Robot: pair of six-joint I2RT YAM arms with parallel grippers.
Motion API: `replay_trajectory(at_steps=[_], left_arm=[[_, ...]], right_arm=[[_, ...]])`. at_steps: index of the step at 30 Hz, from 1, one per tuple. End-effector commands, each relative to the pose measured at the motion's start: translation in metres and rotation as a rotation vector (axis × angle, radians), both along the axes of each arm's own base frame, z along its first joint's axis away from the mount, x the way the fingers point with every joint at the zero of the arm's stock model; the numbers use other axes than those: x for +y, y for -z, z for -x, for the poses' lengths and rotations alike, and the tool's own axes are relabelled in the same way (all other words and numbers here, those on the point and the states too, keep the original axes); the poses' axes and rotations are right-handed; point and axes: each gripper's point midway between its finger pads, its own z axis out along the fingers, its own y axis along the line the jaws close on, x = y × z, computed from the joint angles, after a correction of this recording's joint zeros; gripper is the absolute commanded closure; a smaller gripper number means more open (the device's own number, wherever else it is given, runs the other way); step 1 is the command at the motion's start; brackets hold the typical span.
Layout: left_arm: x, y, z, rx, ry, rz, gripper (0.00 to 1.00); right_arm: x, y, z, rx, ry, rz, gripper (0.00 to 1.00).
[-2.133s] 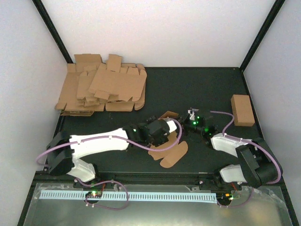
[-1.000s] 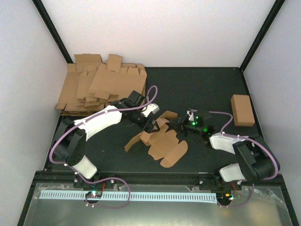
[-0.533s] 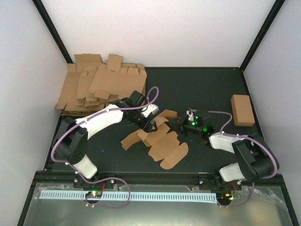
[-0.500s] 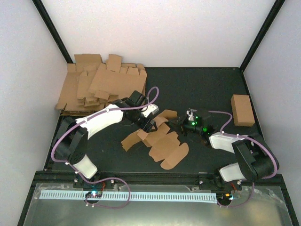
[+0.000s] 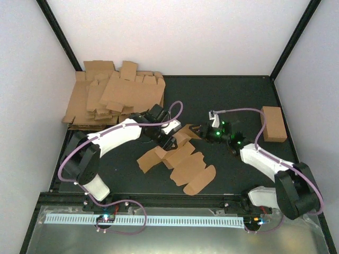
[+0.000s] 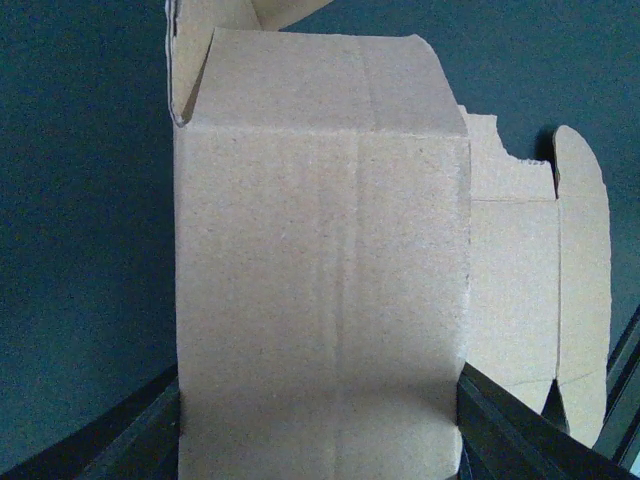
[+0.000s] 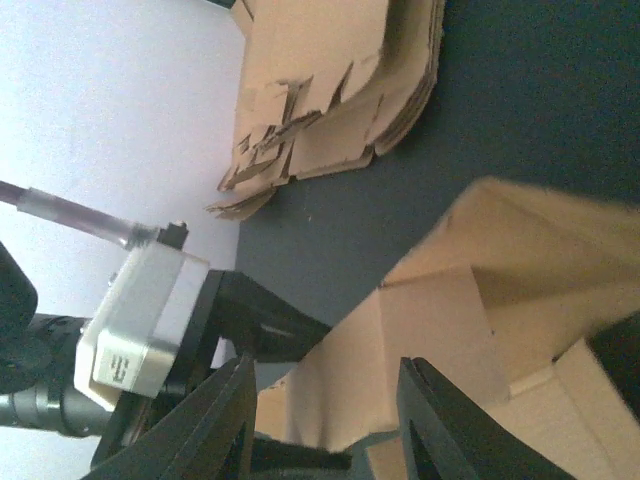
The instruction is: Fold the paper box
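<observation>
1. The black table (image 5: 228,95) carries everything, with both arms bolted at its near edge.
2. A thick heap of flat cardboard blanks (image 5: 119,98) sits in the far left corner, its edges ragged and uneven.
3. The paper box (image 5: 183,165) lies around the middle of the table, between the two arms and well apart from the heap. It is mostly opened out. A rounded flap points toward the near edge, and the far end is creased up where both arms meet it.
4. A small smooth cardboard brick (image 5: 273,123) rests by the right edge, well apart from the box.
5. The left end effector (image 5: 169,139) is at the box's far left part. In its wrist view a creased panel fills the whole gap, and a finger sits against each side edge, pinching it across its width.
6. The right end effector (image 7: 325,378) reaches in from the right with its fingers spread. A folded corner of the box lies just ahead of the gap, and I see no pinch on it.
</observation>
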Motion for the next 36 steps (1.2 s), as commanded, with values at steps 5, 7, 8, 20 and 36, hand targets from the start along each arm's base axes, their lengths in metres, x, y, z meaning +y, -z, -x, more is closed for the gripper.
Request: replay_trajectory(at_steps=[5,7,8,20,36], left_arm=[[-0.015,-0.041,0.006,-0.181,0.033,-0.035,0.38],[-0.017,-0.042,0.01,-0.209,0.036,-0.062,0.38],[-0.019,-0.042,0.012,-0.224,0.04,-0.077,0.38],[-0.027,-0.045,0.016,-0.275,0.011,-0.113,0.36],[-0.037,-0.034,0.026,-0.229,0.028,-0.067,0.32]], right_arm=[[-0.034,0.024,0.009,-0.205,-0.049,0.379,0.55],[-0.042,0.027,0.011,-0.23,-0.038,0.427,0.55],[-0.046,0.028,0.012,-0.239,-0.032,0.453,0.54],[-0.057,0.065,0.056,-0.193,-0.076,0.434,0.53],[-0.032,0.091,0.038,-0.136,-0.097,0.354,0.91]])
